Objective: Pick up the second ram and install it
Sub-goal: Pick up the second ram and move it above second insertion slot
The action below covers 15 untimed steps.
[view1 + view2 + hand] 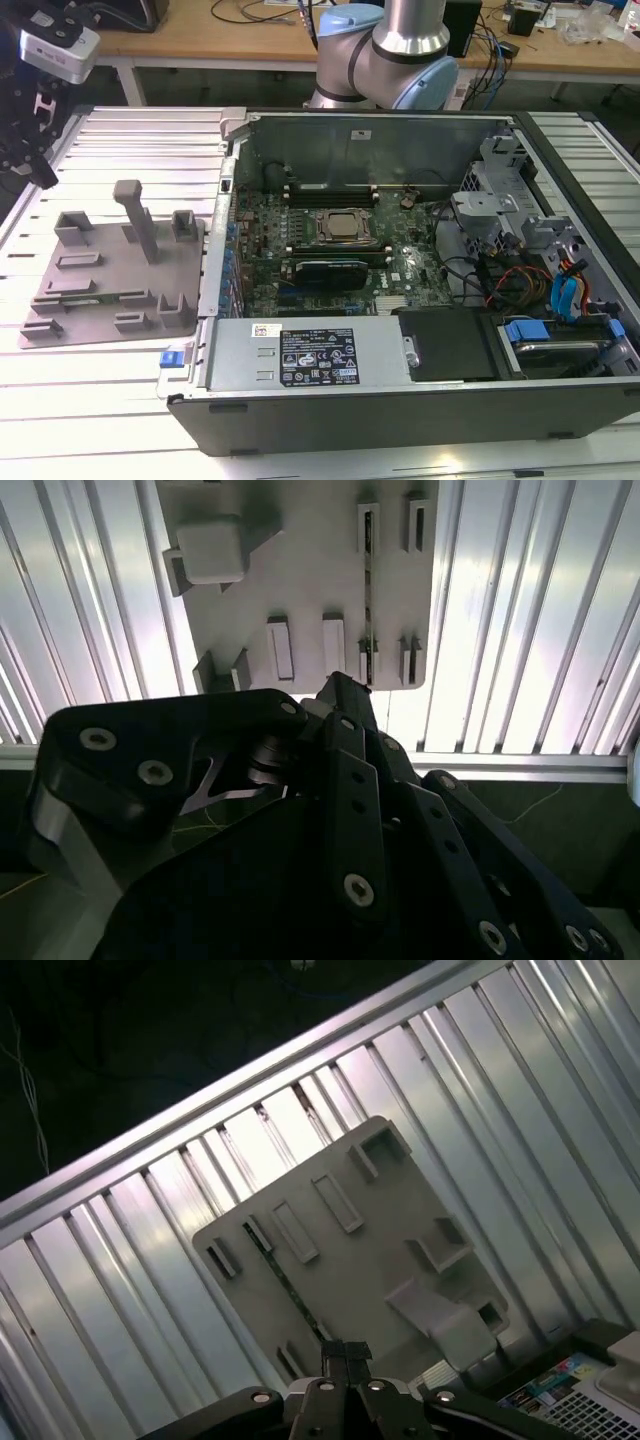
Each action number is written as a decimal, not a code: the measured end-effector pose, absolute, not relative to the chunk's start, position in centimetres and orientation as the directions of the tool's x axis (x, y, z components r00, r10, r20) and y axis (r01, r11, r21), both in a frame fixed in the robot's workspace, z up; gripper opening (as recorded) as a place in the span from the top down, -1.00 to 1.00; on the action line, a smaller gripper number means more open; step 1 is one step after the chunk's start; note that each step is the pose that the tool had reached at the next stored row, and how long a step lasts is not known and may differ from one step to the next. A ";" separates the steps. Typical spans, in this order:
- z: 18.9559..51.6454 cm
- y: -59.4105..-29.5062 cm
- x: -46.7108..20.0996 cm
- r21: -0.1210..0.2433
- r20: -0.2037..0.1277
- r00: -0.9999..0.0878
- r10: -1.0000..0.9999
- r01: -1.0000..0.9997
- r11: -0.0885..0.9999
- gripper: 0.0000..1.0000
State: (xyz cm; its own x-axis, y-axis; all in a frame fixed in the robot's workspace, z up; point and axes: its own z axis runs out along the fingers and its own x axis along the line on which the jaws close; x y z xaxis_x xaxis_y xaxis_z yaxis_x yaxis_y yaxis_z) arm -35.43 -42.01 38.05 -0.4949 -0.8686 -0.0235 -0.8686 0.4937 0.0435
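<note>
The ribbed silver counter (100, 400) carries a grey slotted fixture plate (130, 275) lying flat at nine o'clock in the exterior view, and just beside it, toward three o'clock, a large open computer case (400, 405).

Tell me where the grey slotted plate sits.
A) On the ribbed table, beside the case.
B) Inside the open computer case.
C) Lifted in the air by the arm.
A: the grey slotted plate lies flat on the ribbed table, to the exterior view's left of the open computer case, with the second ram standing on edge in its slots.
</note>
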 end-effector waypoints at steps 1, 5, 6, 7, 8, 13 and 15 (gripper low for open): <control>38.0 -42.0 -35.4 0.043 -0.023 -0.485 -0.874 -0.874 0.484 0.84; 38.0 -42.0 -35.4 0.044 -0.023 -0.435 -0.900 -0.900 0.434 0.84; 38.0 -42.0 -35.4 0.044 -0.024 -0.426 -0.904 -0.904 0.425 0.84; 38.0 -42.0 -35.4 0.044 -0.023 -0.416 -0.909 -0.909 0.414 0.84; 38.0 -42.0 -35.4 0.043 -0.023 -0.407 -0.913 -0.913 0.405 0.84; 38.0 -42.0 -35.4 0.043 -0.023 -0.367 -0.930 -0.930 0.366 0.84; 38.0 -42.0 -35.4 0.043 -0.023 -0.350 -0.937 -0.936 0.349 0.84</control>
